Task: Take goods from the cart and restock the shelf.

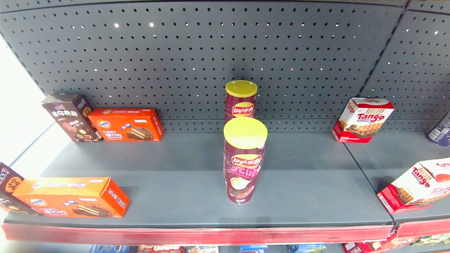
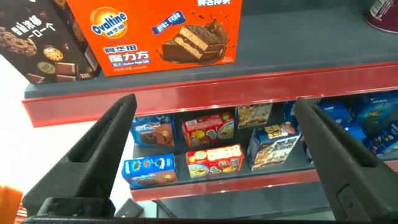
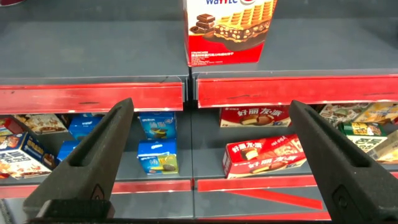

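Nearest, in the left wrist view: left jaws spread wide, gripping nothing, facing the red edge strip (image 2: 186, 93) of the shelf (image 1: 309, 189). Same for the right jaws in the right wrist view: wide apart, empty. Beyond both, on a lower shelf, rows of small packs (image 2: 211, 146), blue and red ones among them.

In the head view, along the shelf front, at lower left: a dark box (image 1: 8, 191), cut by the frame edge and partly covered by an orange box (image 1: 72, 196) on its long edge. At lower right: a wafer box (image 1: 418, 186), its far end cut off by the frame.

At frame centre: front can (image 1: 244, 165), upright on the shelf, long axis vertical, yellow lid up, label toward the camera. Directly behind it, close to the back wall: rear can (image 1: 241, 100), likewise upright with lid up, its lower part hidden by the front can's lid.

In the back row, left of centre: a second orange box (image 1: 126, 124) on its long edge, touching a dark brown box (image 1: 71, 116) standing on end. Right of centre: a second wafer box (image 1: 364, 119), standing. At the right edge: a blue-and-white object (image 1: 441, 131), mostly cut off, possibly a can. Behind everything: grey pegboard (image 1: 175, 63).
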Available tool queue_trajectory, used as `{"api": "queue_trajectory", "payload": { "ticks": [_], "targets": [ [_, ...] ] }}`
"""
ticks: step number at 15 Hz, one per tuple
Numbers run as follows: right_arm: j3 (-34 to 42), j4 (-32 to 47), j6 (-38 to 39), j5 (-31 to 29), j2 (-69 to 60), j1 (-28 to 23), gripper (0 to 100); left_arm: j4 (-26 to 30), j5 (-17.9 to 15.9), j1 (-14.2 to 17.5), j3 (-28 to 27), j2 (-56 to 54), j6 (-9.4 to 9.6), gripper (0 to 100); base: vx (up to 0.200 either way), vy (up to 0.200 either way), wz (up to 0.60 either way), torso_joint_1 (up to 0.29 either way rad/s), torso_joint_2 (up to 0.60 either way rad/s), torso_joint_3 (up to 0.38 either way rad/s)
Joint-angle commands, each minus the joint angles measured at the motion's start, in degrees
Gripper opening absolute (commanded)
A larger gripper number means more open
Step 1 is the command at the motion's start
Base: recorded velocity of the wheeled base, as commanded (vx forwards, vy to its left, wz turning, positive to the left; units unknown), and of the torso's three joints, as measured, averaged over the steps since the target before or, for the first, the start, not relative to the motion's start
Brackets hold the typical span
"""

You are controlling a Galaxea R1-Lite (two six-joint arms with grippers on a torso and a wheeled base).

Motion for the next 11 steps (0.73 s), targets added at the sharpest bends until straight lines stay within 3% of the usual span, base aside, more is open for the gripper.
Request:
{"api": "queue_trajectory", "payload": {
  "ticks": [1, 11],
  "targets": [
    [0.0, 0.0, 0.0, 0.0, 0.0, 0.0, 100, 0.0, 0.0, 0.0, 0.0, 0.0, 0.02, 100, 0.000, 0.000, 0.00, 0.000, 0.00, 0.000],
    [0.0, 0.0, -0.1, 0.1, 0.0, 0.0, 100, 0.0, -0.1, 0.0, 0.1, -0.1, 0.11, 100, 0.000, 0.000, 0.00, 0.000, 0.00, 0.000]
  ]
}}
